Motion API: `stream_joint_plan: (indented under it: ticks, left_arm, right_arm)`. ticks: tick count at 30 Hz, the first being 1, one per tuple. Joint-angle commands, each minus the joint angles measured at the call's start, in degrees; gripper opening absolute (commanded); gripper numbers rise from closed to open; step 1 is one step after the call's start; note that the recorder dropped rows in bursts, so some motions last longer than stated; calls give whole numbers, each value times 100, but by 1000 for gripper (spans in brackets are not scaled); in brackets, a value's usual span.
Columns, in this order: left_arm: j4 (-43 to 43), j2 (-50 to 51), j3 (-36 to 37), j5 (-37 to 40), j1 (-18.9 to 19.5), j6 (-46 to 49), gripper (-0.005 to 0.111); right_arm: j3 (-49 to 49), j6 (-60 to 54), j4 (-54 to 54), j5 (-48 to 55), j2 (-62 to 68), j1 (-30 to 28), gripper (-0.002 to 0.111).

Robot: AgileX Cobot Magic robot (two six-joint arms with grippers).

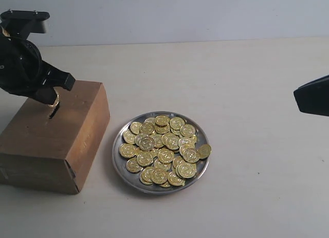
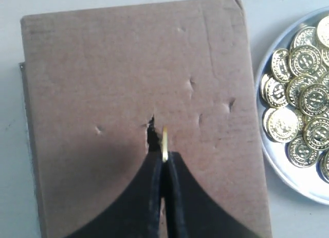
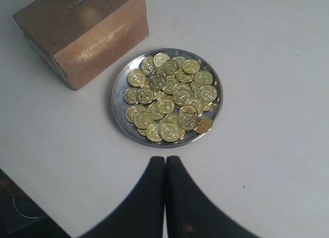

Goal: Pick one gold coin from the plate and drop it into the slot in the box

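Holding one small gold coin (image 2: 165,143) on its edge, my left claw (image 2: 164,158) was clamped on it over the plain brown cardboard box (image 2: 128,68), right at the short dark slot (image 2: 152,136). I judged that releasing there could let it drop into the box, because the edge was right at the opening.

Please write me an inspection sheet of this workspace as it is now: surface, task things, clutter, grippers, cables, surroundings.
Surface: pale table.
Job's things: brown box, slot in its top face; metal plate beside it, heaped with gold coins.
Clutter: nothing seen.
Grippers: left gripper above the box, jaws shut on one coin, edge-on at the slot; right gripper jaws shut, empty, apart from the plate.
Cables: thin pale loop, perhaps a wire, past the table edge.
Surroundings: plain pale wall.
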Motion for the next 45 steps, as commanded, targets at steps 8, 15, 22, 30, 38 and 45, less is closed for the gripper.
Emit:
stream_joint_plan:
  ticks: [8, 15, 22, 30, 38, 45]
  left_arm:
    - [73, 207, -33, 7, 12, -130, 0]
    - [140, 201, -33, 7, 12, -130, 0]
    - [140, 201, -33, 40, 12, -130, 0]
    - [140, 201, -33, 106, 12, -130, 30]
    - [-104, -314, 4, 176, 12, 150, 18]
    - [-2214, -3974, 2836, -3818, -1386, 1724, 2]
  right_arm:
    - [31, 2, 62, -41, -23, -3, 0]
    - [31, 2, 62, -41, -23, -3, 0]
    - [31, -10, 62, -42, -23, -3, 0]
    - [31, -9, 72, -42, -23, -3, 0]
    - [31, -57, -191, -819, -183, -3, 0]
    - [2268, 163, -363, -4387, -1905, -3, 0]
